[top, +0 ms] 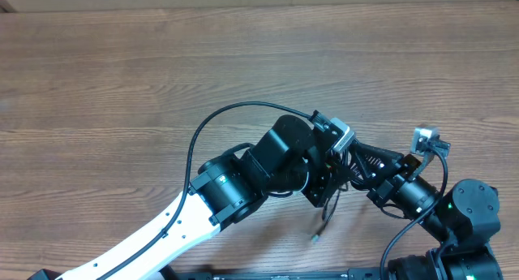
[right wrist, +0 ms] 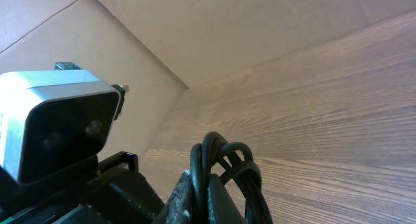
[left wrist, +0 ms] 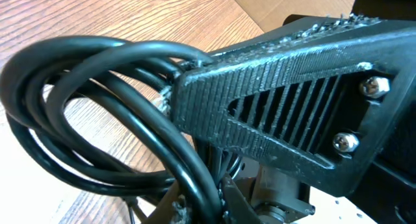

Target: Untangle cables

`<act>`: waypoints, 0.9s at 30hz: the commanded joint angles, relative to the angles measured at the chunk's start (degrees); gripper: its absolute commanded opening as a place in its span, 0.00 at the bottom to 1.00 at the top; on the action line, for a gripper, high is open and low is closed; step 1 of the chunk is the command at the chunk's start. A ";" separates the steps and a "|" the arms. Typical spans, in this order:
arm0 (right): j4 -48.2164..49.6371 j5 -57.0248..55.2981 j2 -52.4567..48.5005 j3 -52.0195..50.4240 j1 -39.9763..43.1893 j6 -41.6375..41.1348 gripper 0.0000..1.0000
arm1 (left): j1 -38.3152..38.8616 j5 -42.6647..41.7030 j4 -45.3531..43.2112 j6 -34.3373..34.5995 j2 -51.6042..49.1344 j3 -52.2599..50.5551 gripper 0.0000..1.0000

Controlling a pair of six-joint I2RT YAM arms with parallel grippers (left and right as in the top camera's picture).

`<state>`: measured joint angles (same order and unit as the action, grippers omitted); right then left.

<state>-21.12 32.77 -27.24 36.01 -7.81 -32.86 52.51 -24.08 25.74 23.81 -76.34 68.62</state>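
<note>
The cables [top: 336, 183] are a small black bundle pinched between both grippers near the table's front right. One loose end with a small plug [top: 315, 236] trails down onto the wood. My left gripper [top: 326, 185] is shut on the bundle from the left. In the left wrist view its jaws [left wrist: 207, 201] close on a thick black strand while several loops [left wrist: 97, 62] arch out to the left. My right gripper [top: 357, 162] meets the bundle from the right. In the right wrist view its jaws [right wrist: 205, 198] are shut on the cables [right wrist: 227, 156], whose loops stick up above them.
The right gripper's ribbed black finger [left wrist: 292, 100] fills much of the left wrist view. The left wrist camera box [right wrist: 55, 120] sits close at the left of the right wrist view. A cardboard wall [right wrist: 195, 29] borders the wooden table [top: 122, 85] at the back.
</note>
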 commanded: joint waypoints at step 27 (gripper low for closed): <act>-3.02 -4.50 0.48 0.81 0.07 1.42 0.04 | -4.24 -0.28 -3.23 0.63 2.62 0.66 0.04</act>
<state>-24.08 29.10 -27.22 36.01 -7.81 -32.10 48.47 -24.21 23.70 24.05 -76.18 68.62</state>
